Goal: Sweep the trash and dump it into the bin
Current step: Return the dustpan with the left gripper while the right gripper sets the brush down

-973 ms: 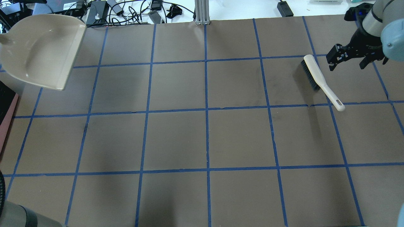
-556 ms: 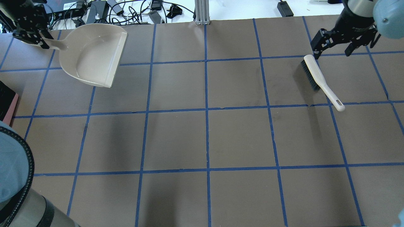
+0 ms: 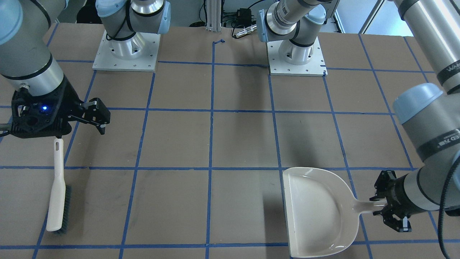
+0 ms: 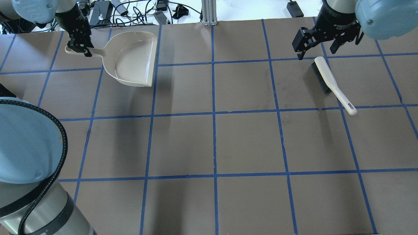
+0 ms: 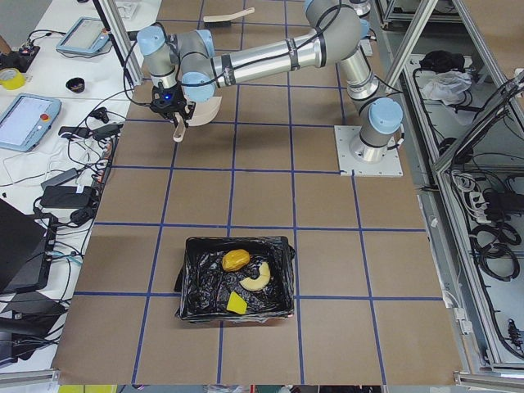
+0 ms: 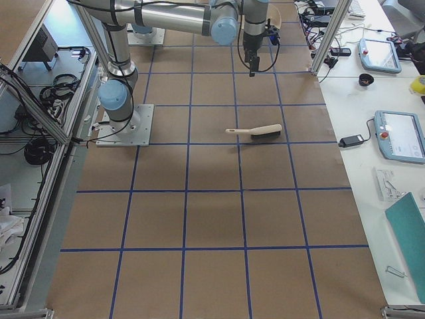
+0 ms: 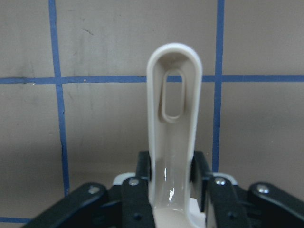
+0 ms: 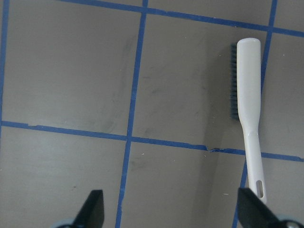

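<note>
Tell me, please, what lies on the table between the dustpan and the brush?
Nothing: in the overhead view the stretch of table between the dustpan and the brush is bare, only brown surface crossed by blue tape lines.

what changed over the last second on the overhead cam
The left hand, shut on the dustpan by its handle, carried it rightward in the overhead view. The right hand, open, slid leftward to just beyond the brush head. The brush has not moved.

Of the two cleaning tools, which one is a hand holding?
The beige dustpan: the left hand is shut on its handle. The white brush lies free on the table, the open right hand apart from it.
</note>
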Robot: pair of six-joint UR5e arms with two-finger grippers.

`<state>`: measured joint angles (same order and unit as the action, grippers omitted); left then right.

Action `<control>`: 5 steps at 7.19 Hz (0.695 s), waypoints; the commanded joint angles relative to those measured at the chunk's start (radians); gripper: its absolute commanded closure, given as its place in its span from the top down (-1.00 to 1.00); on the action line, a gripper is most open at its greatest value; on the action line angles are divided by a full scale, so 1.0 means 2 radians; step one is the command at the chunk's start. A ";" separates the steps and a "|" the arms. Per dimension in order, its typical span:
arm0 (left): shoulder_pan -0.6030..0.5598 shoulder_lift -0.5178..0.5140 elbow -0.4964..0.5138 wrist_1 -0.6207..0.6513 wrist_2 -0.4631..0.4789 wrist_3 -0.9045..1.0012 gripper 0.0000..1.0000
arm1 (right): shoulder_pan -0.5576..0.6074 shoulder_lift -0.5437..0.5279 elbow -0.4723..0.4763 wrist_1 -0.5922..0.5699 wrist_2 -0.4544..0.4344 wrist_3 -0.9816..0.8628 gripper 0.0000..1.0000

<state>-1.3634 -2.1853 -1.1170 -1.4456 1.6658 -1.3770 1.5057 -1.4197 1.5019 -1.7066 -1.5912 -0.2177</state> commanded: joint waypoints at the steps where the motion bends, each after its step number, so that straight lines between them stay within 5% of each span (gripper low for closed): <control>1: -0.004 -0.033 0.001 0.038 -0.015 -0.040 -1.00 | 0.009 -0.030 -0.006 0.042 0.025 -0.006 1.00; 5: -0.022 -0.058 -0.001 0.046 -0.009 -0.076 -1.00 | 0.010 -0.040 -0.013 0.088 0.020 -0.002 1.00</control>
<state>-1.3925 -2.2952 -1.1159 -1.3503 1.6440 -1.5301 1.5236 -1.4944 1.4757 -1.5480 -1.5576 -0.2276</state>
